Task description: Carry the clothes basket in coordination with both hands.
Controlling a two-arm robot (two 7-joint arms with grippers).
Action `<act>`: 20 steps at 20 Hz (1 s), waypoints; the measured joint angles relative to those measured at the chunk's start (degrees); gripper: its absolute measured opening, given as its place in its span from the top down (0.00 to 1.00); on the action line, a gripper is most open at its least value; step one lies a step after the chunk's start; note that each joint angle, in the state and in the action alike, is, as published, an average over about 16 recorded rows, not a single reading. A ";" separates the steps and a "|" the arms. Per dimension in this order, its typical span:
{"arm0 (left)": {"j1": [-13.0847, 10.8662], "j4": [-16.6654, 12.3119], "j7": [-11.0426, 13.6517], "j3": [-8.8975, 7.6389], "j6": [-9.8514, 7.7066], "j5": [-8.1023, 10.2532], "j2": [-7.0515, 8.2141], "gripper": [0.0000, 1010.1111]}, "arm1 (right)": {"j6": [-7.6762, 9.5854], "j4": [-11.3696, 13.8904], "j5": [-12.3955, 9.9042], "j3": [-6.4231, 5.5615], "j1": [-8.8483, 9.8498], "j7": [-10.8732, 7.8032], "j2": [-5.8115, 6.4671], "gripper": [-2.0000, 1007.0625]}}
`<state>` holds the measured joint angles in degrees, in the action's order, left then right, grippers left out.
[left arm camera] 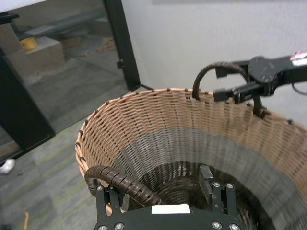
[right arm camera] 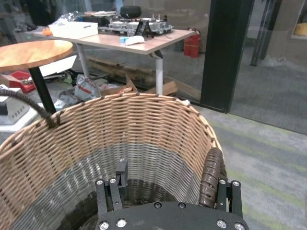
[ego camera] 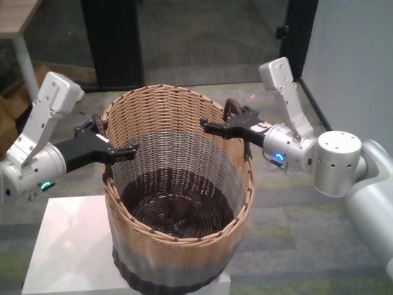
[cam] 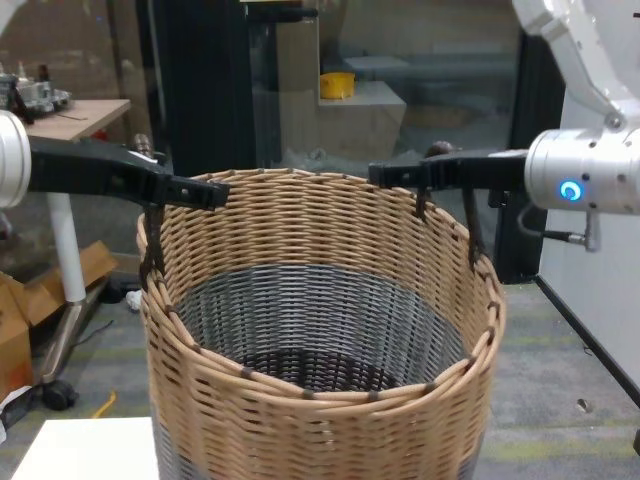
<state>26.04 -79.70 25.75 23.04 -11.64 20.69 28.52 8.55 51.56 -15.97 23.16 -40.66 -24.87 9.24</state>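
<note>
The clothes basket stands upright in the middle on a white table; I cannot tell whether its base touches the top. It looks empty. My left gripper reaches over the left rim. In the left wrist view its fingers are spread, one outside and one inside the wall, with the left brown handle against the outer finger. My right gripper reaches over the right rim. In the right wrist view it is spread the same way beside the right handle.
A black pillar stands behind the basket and a grey wall on the right. A wooden desk and cardboard boxes are at the far left. The right wrist view shows a round table and a cluttered desk.
</note>
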 joint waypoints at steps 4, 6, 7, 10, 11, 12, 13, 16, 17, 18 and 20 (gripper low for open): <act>-1.56 -2.55 -1.39 -0.58 -1.71 -0.75 0.53 0.01 | 0.97 2.10 -0.46 -0.33 0.80 -0.49 0.86 0.00; -2.14 -3.30 -1.80 -0.83 -2.30 -1.14 0.68 0.01 | 1.32 2.82 -0.67 -0.34 1.09 -0.71 1.18 0.00; -2.38 -3.55 -1.94 -0.95 -2.52 -1.32 0.72 0.01 | 1.45 3.08 -0.75 -0.31 1.21 -0.80 1.31 0.00; -2.80 -3.65 -1.95 -1.25 -2.78 -1.73 0.69 0.01 | 1.61 3.39 -0.83 -0.02 1.42 -1.03 1.56 0.00; -2.86 -3.56 -1.88 -1.32 -2.80 -1.85 0.67 0.01 | 1.65 3.41 -0.82 0.11 1.46 -1.10 1.62 0.00; -2.89 -3.44 -1.79 -1.38 -2.82 -1.97 0.65 0.01 | 1.67 3.40 -0.78 0.26 1.49 -1.16 1.68 0.00; -2.89 -3.32 -1.70 -1.43 -2.83 -2.08 0.62 0.01 | 1.69 3.35 -0.72 0.43 1.51 -1.20 1.72 0.00; -2.80 -2.97 -1.36 -1.55 -2.85 -2.37 0.54 0.01 | 1.64 3.06 -0.28 1.01 1.44 -1.15 1.87 0.00; -2.75 -2.88 -1.24 -1.58 -2.86 -2.45 0.53 0.01 | 1.60 2.91 -0.06 1.21 1.37 -1.10 1.92 0.00; -2.70 -2.80 -1.13 -1.60 -2.89 -2.52 0.51 0.01 | 1.54 2.74 0.19 1.42 1.27 -1.03 1.97 0.00; -2.58 -2.67 -0.89 -1.65 -2.98 -2.65 0.48 0.01 | 1.43 2.36 0.80 1.82 1.01 -0.85 2.08 0.00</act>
<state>23.46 -82.38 24.86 21.39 -14.62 18.04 29.00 9.99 53.91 -15.17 24.98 -39.64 -25.72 11.32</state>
